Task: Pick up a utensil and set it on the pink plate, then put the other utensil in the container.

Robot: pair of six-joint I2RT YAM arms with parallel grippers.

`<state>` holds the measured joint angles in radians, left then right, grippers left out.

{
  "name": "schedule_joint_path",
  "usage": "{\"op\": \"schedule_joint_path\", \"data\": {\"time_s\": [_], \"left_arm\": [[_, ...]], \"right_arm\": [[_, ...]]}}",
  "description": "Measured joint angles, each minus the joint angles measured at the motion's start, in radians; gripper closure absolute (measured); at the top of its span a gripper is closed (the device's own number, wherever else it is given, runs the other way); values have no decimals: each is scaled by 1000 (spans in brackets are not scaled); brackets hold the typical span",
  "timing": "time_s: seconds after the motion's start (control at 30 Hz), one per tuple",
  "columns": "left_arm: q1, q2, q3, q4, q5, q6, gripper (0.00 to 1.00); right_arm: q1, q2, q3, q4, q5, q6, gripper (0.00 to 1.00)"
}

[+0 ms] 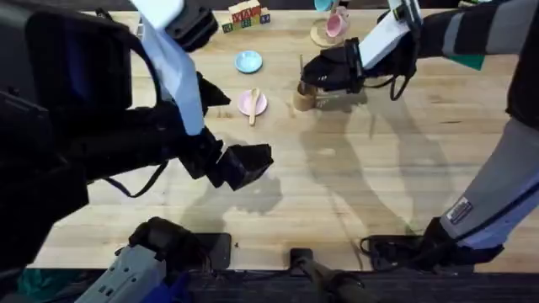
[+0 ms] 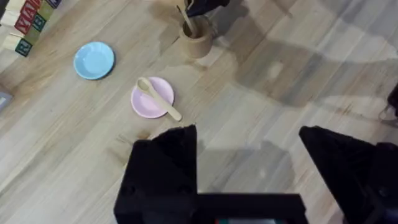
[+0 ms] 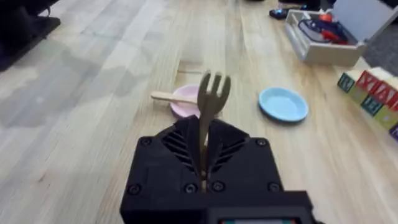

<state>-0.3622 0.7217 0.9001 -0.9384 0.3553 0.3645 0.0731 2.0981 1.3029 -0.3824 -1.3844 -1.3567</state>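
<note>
The wooden spoon [image 1: 253, 106] lies across the pink plate [image 1: 262, 104], its handle sticking out past the rim; the left wrist view shows the same spoon [image 2: 159, 99] on the plate [image 2: 146, 107]. My right gripper [image 1: 313, 77] hangs just over the tan container [image 1: 303, 98], shut on the wooden fork [image 3: 213, 88], which stands tines up between its fingers [image 3: 186, 155]. In the left wrist view the fork's [image 2: 186, 22] lower end is inside the container [image 2: 196, 42]. My left gripper [image 2: 249, 134] hovers open and empty over bare table, nearer than the plate.
A light-blue plate [image 1: 248, 61] sits behind and left of the pink one. Letter blocks [image 1: 244, 17] and a pink mug [image 1: 337, 23] stand along the far edge. A grey box [image 3: 323, 34] lies left of the blue plate [image 3: 283, 104].
</note>
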Motion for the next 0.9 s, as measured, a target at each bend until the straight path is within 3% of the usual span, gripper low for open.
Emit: {"op": "schedule_joint_path", "data": {"time_s": [0.3, 0.47, 0.73, 0.9], "left_arm": [[0, 0, 0, 0, 0, 0, 6], [0, 0, 0, 0, 0, 0, 6], [0, 0, 0, 0, 0, 0, 6], [0, 0, 0, 0, 0, 0, 8]], "right_arm": [[0, 36, 0, 0, 1, -1, 969], [0, 46, 0, -4, 1, 0, 706], [0, 46, 1, -8, 14, 3, 557], [0, 46, 1, -8, 23, 27, 311]]}}
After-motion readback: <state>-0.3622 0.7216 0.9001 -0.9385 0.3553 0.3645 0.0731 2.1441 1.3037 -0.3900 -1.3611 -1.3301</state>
